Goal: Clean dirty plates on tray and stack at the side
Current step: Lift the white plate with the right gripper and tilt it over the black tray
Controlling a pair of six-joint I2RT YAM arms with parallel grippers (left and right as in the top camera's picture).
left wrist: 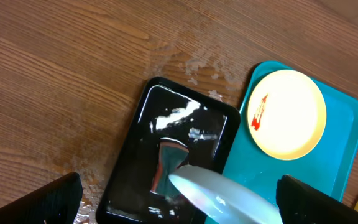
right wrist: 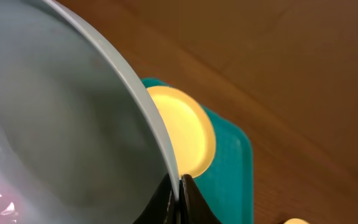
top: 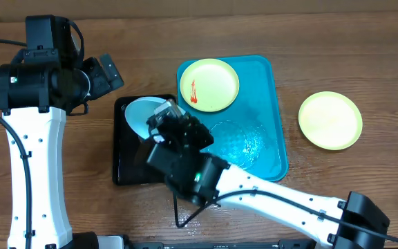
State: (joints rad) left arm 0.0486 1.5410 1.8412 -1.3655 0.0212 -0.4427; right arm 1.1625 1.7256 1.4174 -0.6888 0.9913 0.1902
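Note:
My right gripper [top: 163, 116] [right wrist: 178, 182] is shut on the rim of the light blue plate [top: 144, 114] [right wrist: 61, 124] and holds it tilted over the black tray [top: 133, 162]; the plate also shows in the left wrist view [left wrist: 219, 196]. A yellow-green plate with a red smear [top: 209, 84] [left wrist: 288, 113] [right wrist: 185, 134] lies at the far end of the wet turquoise tray [top: 271, 124] [left wrist: 347, 162] [right wrist: 232, 180]. Another yellow-green plate [top: 330, 120] lies on the table right of the tray. My left gripper [top: 106, 72] [left wrist: 179, 202] is open and empty, high above the black tray.
The black tray [left wrist: 142, 155] is wet and shiny, left of the turquoise tray. Water is spilled on the wood beyond it [left wrist: 191, 62]. My right arm [top: 268, 197] crosses the front of the table.

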